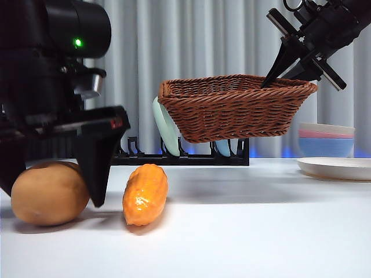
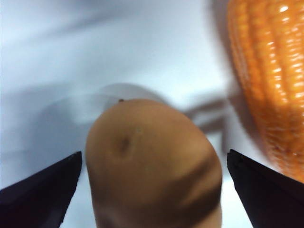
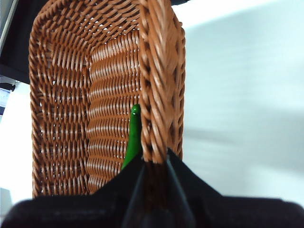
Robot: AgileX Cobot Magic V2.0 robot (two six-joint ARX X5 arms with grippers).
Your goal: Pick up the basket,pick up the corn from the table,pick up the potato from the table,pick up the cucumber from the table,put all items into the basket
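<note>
Straddling the potato [image 1: 49, 192] on the table [image 1: 243, 231], the left gripper [image 2: 152, 190] has its jaws spread wide, the corn [image 1: 145, 193] just beside. The right gripper [image 1: 290, 63], clamped on the rim, holds the basket [image 1: 235, 107] aloft, the cucumber [image 3: 133, 137] inside.

We find no legible text, label, brand, number or sign in any of the three views. The only sign-like mark is a small green indicator light [image 1: 77, 42] glowing on the dark arm housing in the front view; it carries no characters. A small reddish patch [image 1: 116, 123] on the dark gripper body below it is too blurred for us to read.
</note>
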